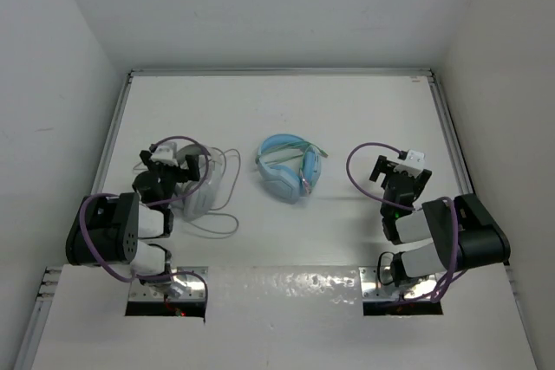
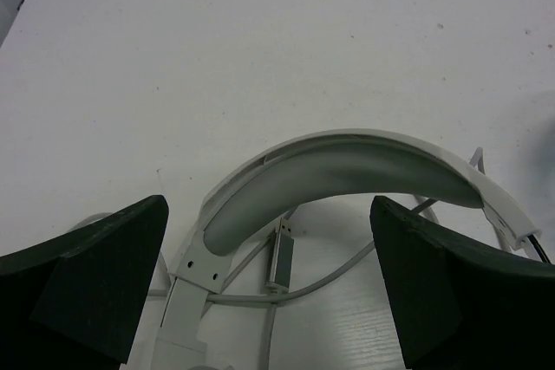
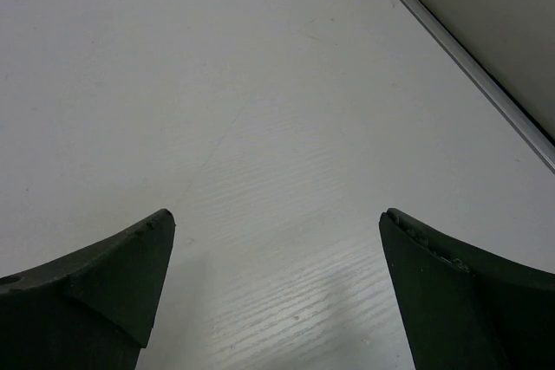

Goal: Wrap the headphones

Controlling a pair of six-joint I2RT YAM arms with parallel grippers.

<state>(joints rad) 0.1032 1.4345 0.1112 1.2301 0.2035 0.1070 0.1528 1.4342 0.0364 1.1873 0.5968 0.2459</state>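
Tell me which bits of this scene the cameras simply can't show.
- Ear cups of the headphones: from above, the left pincer partly covers them. The left wrist view cuts them off at its bottom edge and shows only the headband.
- Ends of the cable: it runs out of the wrist picture and is too thin to trace from above.
- Light blue headphones: seen only from above, too small for detail.

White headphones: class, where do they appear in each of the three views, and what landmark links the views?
Top external: white headphones left of centre, left of the blue headphones.
Left wrist: headband arches across lower centre.
Right wrist: not in it.
Shared landmark: the white table.
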